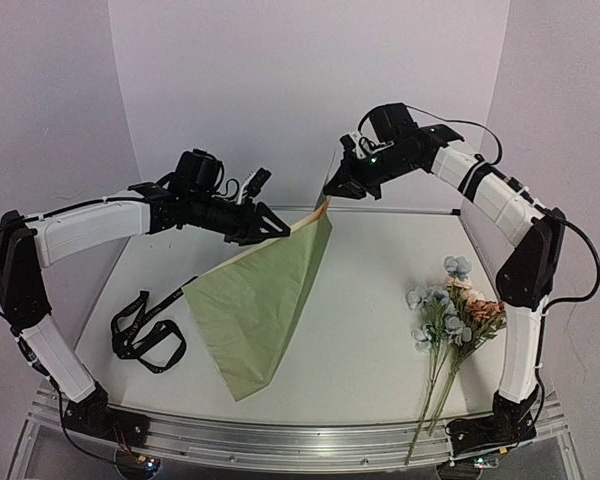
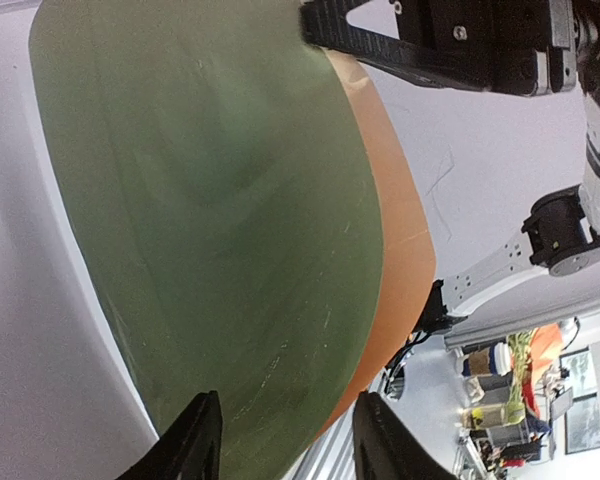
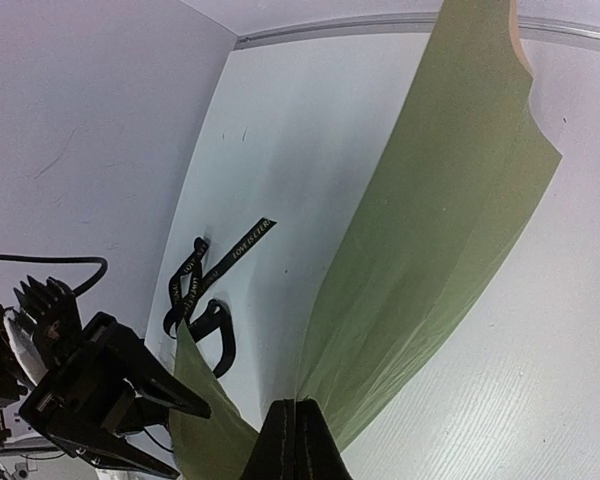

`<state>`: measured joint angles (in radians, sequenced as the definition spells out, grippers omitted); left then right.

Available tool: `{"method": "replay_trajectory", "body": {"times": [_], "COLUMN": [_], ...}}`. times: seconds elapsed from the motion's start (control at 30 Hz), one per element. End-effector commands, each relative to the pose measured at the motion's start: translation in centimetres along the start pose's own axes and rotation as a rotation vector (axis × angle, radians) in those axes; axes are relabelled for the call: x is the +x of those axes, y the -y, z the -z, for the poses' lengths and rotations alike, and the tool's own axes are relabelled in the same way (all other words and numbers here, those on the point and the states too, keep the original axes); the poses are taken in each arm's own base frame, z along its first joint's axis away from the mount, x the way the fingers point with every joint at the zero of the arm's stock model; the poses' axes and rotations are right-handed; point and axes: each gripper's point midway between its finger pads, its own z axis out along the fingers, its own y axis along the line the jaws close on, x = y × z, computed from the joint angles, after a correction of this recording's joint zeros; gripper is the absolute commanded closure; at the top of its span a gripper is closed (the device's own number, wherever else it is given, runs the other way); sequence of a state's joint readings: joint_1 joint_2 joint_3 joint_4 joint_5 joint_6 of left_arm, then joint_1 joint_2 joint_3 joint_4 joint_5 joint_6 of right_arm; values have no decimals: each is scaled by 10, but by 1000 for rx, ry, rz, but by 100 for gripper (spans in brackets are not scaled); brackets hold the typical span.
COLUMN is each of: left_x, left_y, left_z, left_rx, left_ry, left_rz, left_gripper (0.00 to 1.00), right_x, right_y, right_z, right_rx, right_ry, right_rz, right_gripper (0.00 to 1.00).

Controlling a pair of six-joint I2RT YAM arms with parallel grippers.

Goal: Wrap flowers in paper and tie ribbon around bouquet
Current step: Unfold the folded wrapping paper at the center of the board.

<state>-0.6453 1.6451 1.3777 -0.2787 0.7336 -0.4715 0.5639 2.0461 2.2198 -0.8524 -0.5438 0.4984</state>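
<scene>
Left of the paper (image 1: 255, 310): ribbon (image 1: 145, 335), a loose tangle lying flat on the table (image 1: 380, 270), untied.
Left gripper (image 1: 278, 228): at the paper's raised upper edge, jaws partly apart and straddling that edge; no pinch visible.
Paper state: olive face up, tan reverse showing along the top; top corner lifted, lower end resting on the table.
Right gripper (image 1: 330, 192): at the paper's top corner, jaws clamped tight on it, holding it aloft.
Right of the paper: flowers (image 1: 450, 310), lying well apart from it, unwrapped.
Progress: early, by my judgement. Paper not spread flat, flowers not on it, no wrap, no tie. All main steps remain.
</scene>
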Motion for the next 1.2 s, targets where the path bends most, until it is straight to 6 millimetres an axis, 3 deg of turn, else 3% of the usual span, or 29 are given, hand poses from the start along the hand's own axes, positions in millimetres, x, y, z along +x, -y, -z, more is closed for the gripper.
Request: {"method": "replay_trajectory", "body": {"times": [0.0, 0.23, 0.67, 0.9, 1.03, 1.17], "left_x": [-14, -20, -28, -31, -33, -40], "left_y": [14, 7, -34, -22, -13, -12], "left_z": [1, 3, 25, 28, 32, 44], "left_rx": [46, -1, -228, -189, -196, -253], "left_ry": [24, 60, 207, 220, 238, 285], "left_rz": [-40, -11, 197, 246, 240, 249], "left_gripper": [69, 99, 100, 100, 100, 100], "right_x": [-9, -7, 0, 3, 8, 18], "right_y": [-9, -3, 30, 24, 23, 29], "right_z": [5, 1, -2, -4, -6, -1], "right_rx": [-3, 15, 97, 55, 52, 77], "right_ry": [33, 25, 6, -15, -27, -38], "right_rz": [20, 25, -18, -42, -69, -77], "right_gripper": [100, 100, 100, 82, 84, 99]}}
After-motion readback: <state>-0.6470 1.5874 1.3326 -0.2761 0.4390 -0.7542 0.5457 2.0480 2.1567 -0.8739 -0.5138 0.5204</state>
